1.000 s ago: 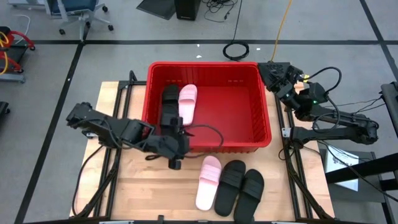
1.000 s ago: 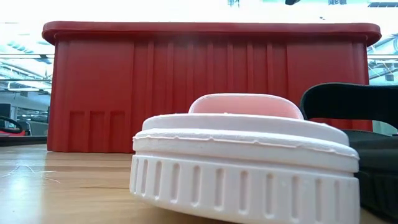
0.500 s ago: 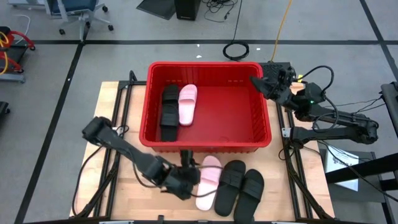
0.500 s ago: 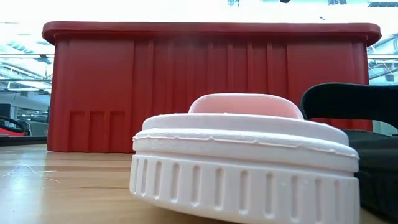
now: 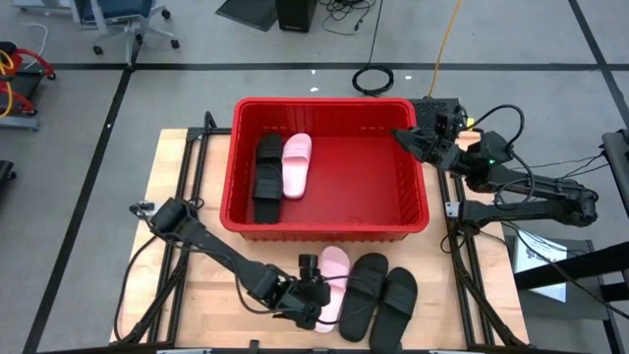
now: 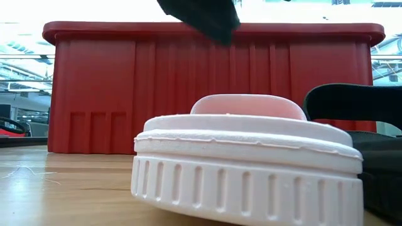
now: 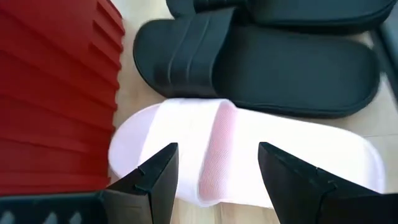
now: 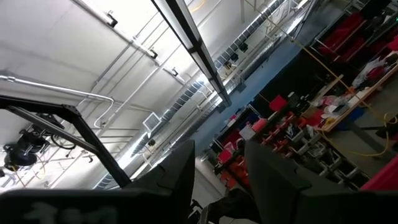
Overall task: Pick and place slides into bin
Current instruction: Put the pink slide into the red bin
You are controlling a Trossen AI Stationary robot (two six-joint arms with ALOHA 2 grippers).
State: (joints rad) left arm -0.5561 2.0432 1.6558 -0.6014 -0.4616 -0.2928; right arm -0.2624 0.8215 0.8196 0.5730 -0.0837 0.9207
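I see two slides (image 5: 282,165) lying side by side inside the bin (image 5: 413,187), toward its left wall; three more slides (image 5: 366,291) lie on the table (image 5: 187,295) before the bin.

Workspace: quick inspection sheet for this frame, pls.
Surface: wooden table, bare wood around the bin.
Job's things: red bin holds one black slide and one pink slide; on the table in front lie a second pink slide and two more black slides.
Clutter: nothing seen.
Grippers: left gripper open, poised over the table's pink slide; right gripper open, empty, at the bin's right rim.
Cables: coiled cable on the floor behind the table.
Surroundings: office chair, grey floor.
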